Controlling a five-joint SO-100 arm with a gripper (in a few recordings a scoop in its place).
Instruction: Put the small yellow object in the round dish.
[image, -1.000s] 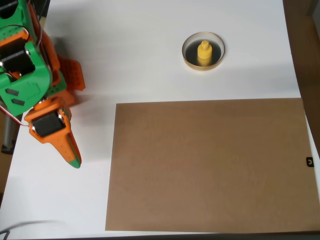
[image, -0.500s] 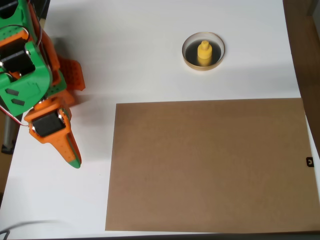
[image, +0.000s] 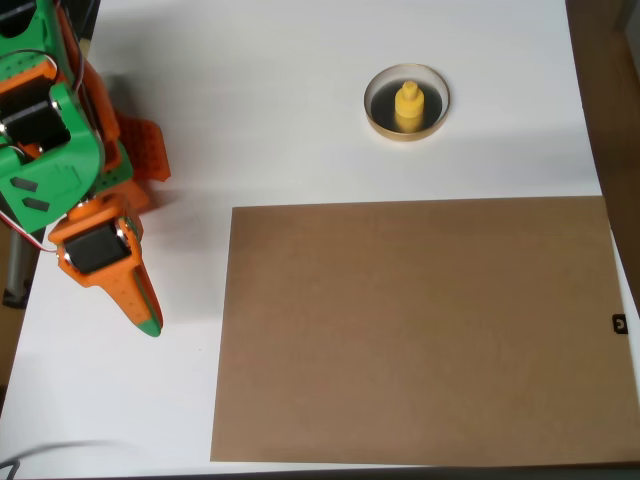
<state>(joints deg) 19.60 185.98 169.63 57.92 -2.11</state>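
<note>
The small yellow object stands upright inside the round dish, on its dark bottom, at the upper middle of the white table in the overhead view. My orange and green arm is folded at the left edge. Its gripper points toward the bottom of the picture and rests low over the table, far to the left of the dish. The two fingers lie together into one green-tipped point with nothing between them.
A large brown cardboard sheet covers the lower right of the table. A small black clip sits at the sheet's right edge. The table's right edge runs close beside the sheet.
</note>
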